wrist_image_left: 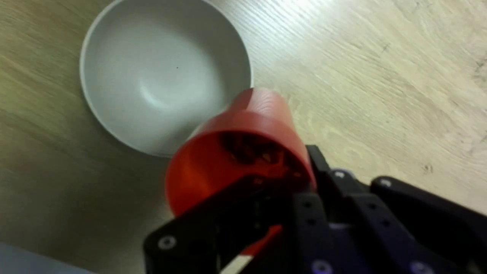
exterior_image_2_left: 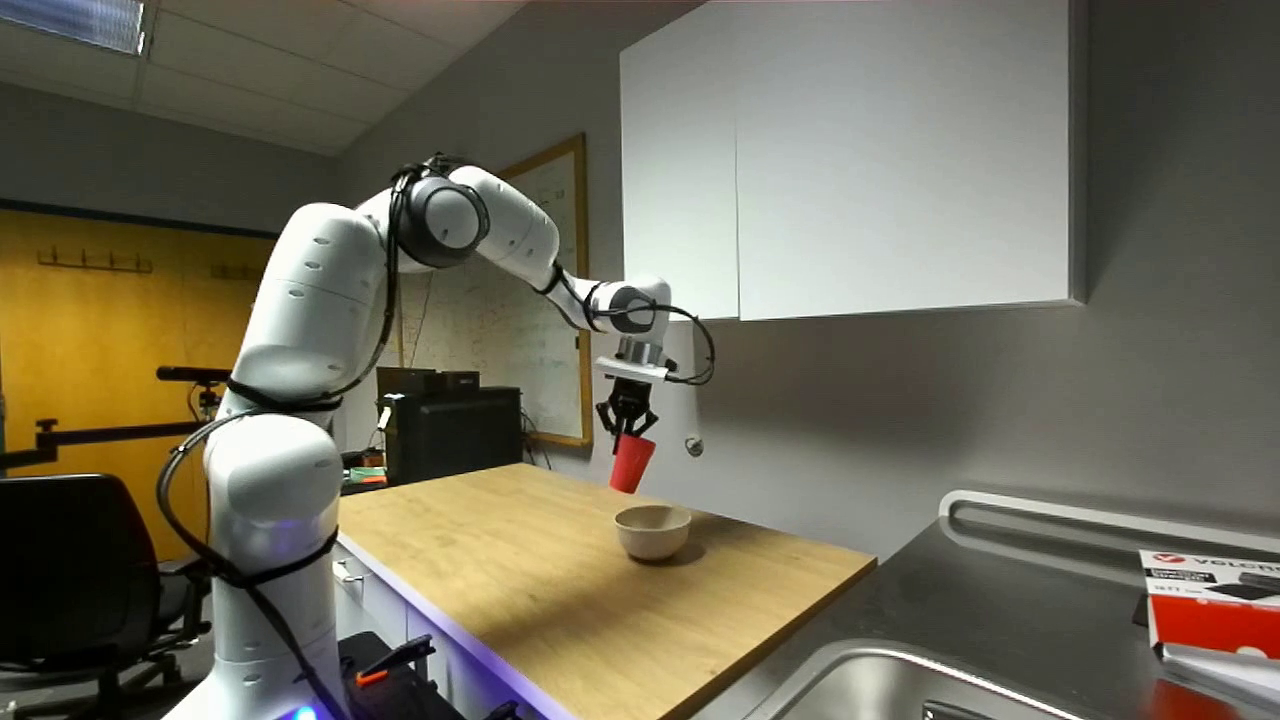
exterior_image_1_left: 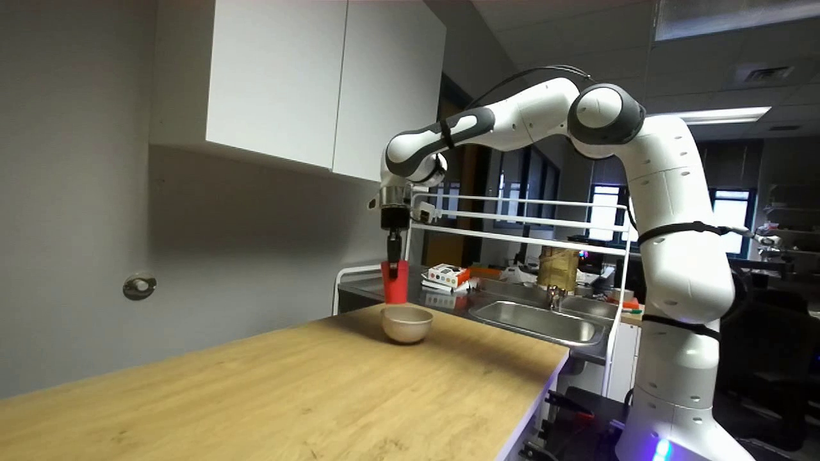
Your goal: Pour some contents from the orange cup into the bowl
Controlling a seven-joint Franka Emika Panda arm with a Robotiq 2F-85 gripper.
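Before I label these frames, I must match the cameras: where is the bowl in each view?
In an exterior view: bowl, centred, lower half.
In an exterior view: bowl, slightly right of centre, lower half.
In the wrist view: bowl, upper left, cut by the picture's top edge.
Shared landmark: orange cup, above the bowl in both exterior views, overlapping its lower right in the wrist view.

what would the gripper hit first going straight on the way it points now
Probably the bowl, at its rim, touched by the cup the gripper holds; depth is unclear, so it might meet the table instead.
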